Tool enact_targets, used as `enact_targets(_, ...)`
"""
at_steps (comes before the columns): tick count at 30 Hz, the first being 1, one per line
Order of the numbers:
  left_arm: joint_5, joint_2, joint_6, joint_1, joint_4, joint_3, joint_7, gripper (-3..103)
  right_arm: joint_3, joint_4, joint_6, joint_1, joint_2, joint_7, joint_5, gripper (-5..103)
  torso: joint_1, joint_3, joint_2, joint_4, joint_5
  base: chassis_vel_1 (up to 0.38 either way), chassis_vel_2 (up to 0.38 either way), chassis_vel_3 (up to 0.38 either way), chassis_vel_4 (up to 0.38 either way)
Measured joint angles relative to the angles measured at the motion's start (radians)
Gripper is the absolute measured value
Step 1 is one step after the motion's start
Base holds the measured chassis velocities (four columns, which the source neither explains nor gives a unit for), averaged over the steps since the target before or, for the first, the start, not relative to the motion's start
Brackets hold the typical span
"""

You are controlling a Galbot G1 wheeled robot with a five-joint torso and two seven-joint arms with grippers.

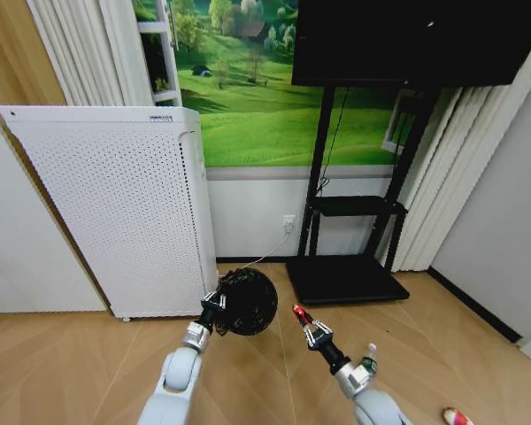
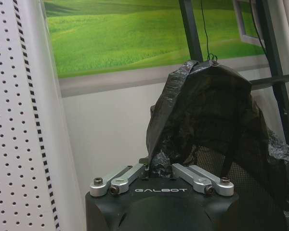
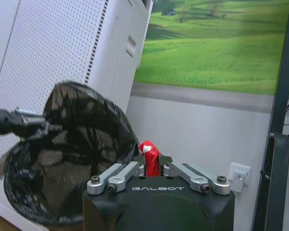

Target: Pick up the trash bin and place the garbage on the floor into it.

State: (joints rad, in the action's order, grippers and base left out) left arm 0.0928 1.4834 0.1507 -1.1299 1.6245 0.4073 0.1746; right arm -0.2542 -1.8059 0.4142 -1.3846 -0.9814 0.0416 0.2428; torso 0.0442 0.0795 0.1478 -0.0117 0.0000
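- Trash bin [image 1: 246, 301] hangs off the floor, tipped on its side with the mouth facing your right gripper [image 1: 317, 335]; your left gripper [image 1: 214, 305] is pinched onto its rim and the black liner bag [image 2: 202, 110] there, at the side nearest that arm
- Your right gripper is clamped on a red-and-white packet [image 3: 149, 156], which sticks up past the fingertips, just beside the bin's mouth and not yet over it
- Judged risk: the left grip bites only a thin edge of rim and loose liner, so a quick swing could let the bin rotate or slide out of the fingers
- If you let go of the packet where it is now, it likely falls short of the opening onto the floor; bring it well inside the rim first
- Folds of liner drape over part of the mouth in the left wrist view, so the packet may catch on them and bounce out
- With the bin tilted this far, anything dropped in could slide back out; level it before you carry on
- A little clear bottle [image 1: 369, 357] and another packet [image 1: 456, 416] lie on the floor behind and beside your right gripper, both yet to collect; mind you don't knock them aside
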Motion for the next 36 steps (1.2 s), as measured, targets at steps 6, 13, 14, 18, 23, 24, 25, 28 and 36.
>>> enact_targets(6, 0.004, 0.017, 0.003, 0.012, -0.031, -0.021, -0.01, 7, 0.008, -0.029, 0.02, -0.019, -0.006, 0.021, 0.001, 13, 0.0, 0.0, 0.0, -0.0001, 0.0, 0.0, 0.0, 0.0, 0.0)
enact_targets(13, 0.008, 0.029, 0.003, 0.01, -0.033, -0.036, -0.014, 7, 0.034, -0.023, 0.042, -0.011, -0.031, 0.035, -0.001, 13, 0.0, 0.0, 0.0, -0.0001, 0.0, 0.0, 0.0, 0.0, 0.0)
enact_targets(14, 0.008, 0.029, 0.003, 0.01, -0.033, -0.036, -0.014, 7, 0.034, -0.023, 0.042, -0.011, -0.031, 0.035, -0.001, 13, 0.0, 0.0, 0.0, -0.0001, 0.0, 0.0, 0.0, 0.0, 0.0)
enact_targets(18, 0.013, 0.039, 0.003, 0.003, -0.027, -0.055, -0.016, 7, 0.067, -0.007, 0.055, 0.016, -0.058, 0.053, -0.001, 13, 0.0, 0.0, 0.0, 0.0, 0.0, 0.0, 0.0, 0.0, 0.0)
enact_targets(23, 0.02, 0.037, 0.0, -0.013, -0.008, -0.074, -0.016, 7, 0.154, 0.064, 0.062, 0.123, -0.107, 0.061, -0.003, 13, 0.0, 0.0, 0.0, 0.0, 0.0, 0.0, 0.0, 0.0, 0.0)
enact_targets(24, 0.02, 0.037, 0.0, -0.013, -0.008, -0.074, -0.016, 7, 0.154, 0.064, 0.062, 0.123, -0.107, 0.061, -0.003, 13, 0.0, 0.0, 0.0, 0.0, 0.0, 0.0, 0.0, 0.0, 0.0)
enact_targets(25, 0.021, 0.036, 0.0, -0.016, -0.005, -0.075, -0.016, 7, 0.168, 0.077, 0.062, 0.145, -0.114, 0.061, -0.003, 13, 0.0, 0.0, 0.0, 0.0, 0.0, 0.0, 0.0, 0.0, 0.0)
enact_targets(28, 0.023, 0.035, 0.0, -0.022, -0.003, -0.076, -0.016, 7, 0.194, 0.099, 0.061, 0.184, -0.124, 0.058, -0.002, 13, 0.0, 0.0, 0.0, 0.0, -0.0001, 0.0, 0.0, 0.0, 0.0)
enact_targets(36, 0.024, 0.035, 0.0, -0.027, 0.007, -0.074, -0.015, 7, 0.217, 0.132, 0.023, 0.215, -0.122, 0.056, -0.001, 15, 0.0, 0.0, 0.0, -0.0001, -0.0001, 0.0, 0.0, 0.0, 0.0)
